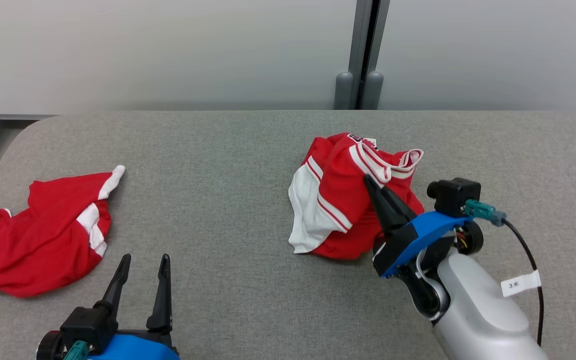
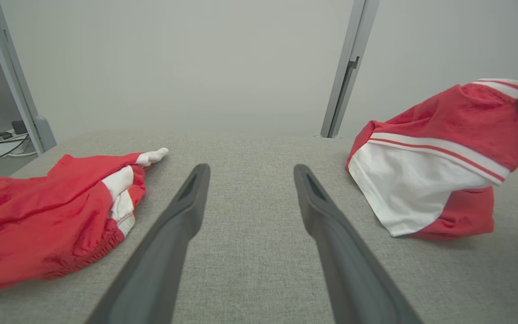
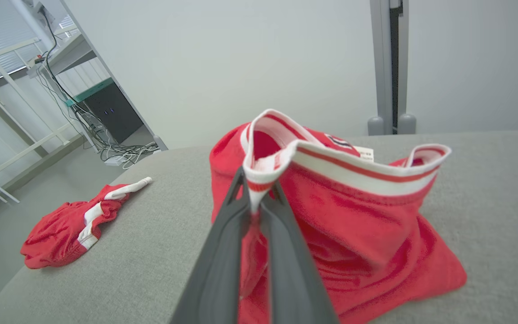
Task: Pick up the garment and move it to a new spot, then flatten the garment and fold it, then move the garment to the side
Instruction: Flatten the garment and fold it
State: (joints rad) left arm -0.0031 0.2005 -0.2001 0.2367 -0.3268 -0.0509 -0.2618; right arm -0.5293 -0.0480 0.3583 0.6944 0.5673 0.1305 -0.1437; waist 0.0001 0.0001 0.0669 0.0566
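Note:
A crumpled red garment point(image 1: 340, 195) with white panels and striped trim sits right of centre on the grey table. My right gripper point(image 1: 370, 182) is shut on its striped waistband, and the cloth is raised there. Seen from the right wrist, the garment point(image 3: 353, 225) bunches around the pinching right gripper point(image 3: 255, 186). My left gripper point(image 1: 145, 262) is open over bare table at the lower left, holding nothing. From the left wrist, that left gripper point(image 2: 250, 173) points between both cloths, with the lifted garment point(image 2: 434, 157) at the right.
A second red and white garment point(image 1: 38, 230) lies crumpled at the table's left edge, also seen as a red heap point(image 2: 47, 216) and a far bundle point(image 3: 74, 225). A grey post point(image 1: 363, 55) stands behind the table against the pale wall. Cables and shelving lie beyond the left end.

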